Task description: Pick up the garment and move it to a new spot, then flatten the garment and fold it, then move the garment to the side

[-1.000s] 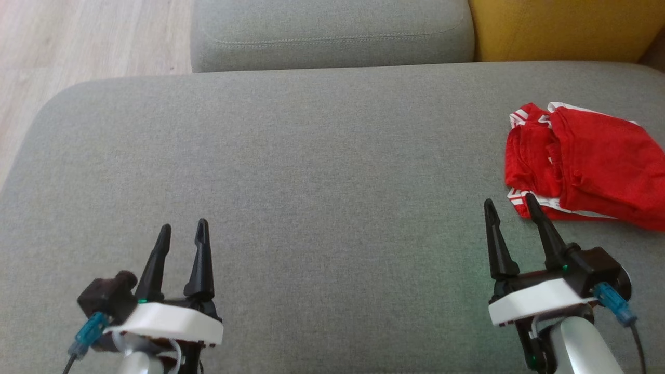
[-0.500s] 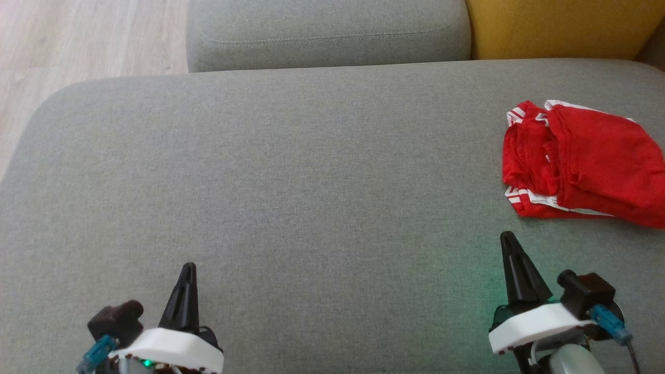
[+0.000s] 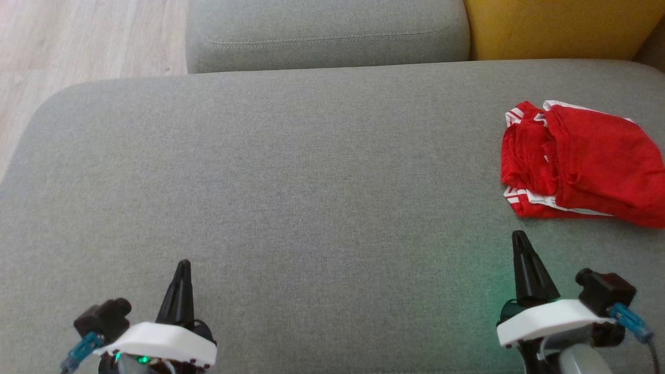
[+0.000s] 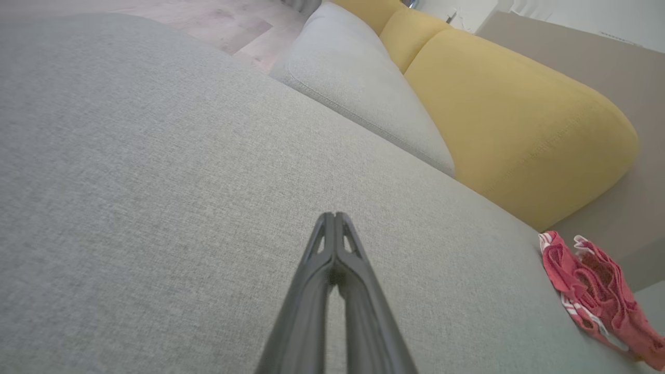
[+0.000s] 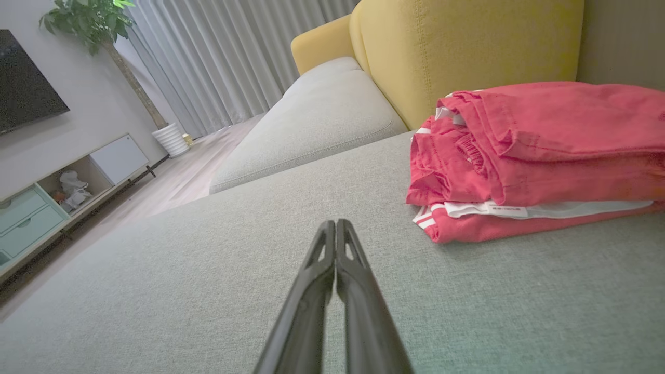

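A folded red garment (image 3: 582, 163) with white stripes lies at the right edge of the grey sofa seat (image 3: 311, 182), its far side cut off by the head view's border. It also appears in the right wrist view as a red stack (image 5: 540, 156) and small in the left wrist view (image 4: 592, 291). My right gripper (image 3: 519, 239) is shut and empty, low at the right, just short of the garment's near edge. My left gripper (image 3: 183, 267) is shut and empty at the lower left, far from the garment. Both wrist views show the fingertips pressed together (image 4: 334, 218) (image 5: 335, 226).
A grey cushion (image 3: 327, 31) and a yellow cushion (image 3: 561, 26) stand along the sofa's back. Wooden floor (image 3: 78, 41) lies past the seat's left edge. In the right wrist view a media unit (image 5: 57, 192), a potted plant (image 5: 104, 31) and curtains stand beyond.
Both grippers went from open to shut and drew back toward the bottom of the head view. The right gripper pulled away from the garment's near corner. The garment stayed put.
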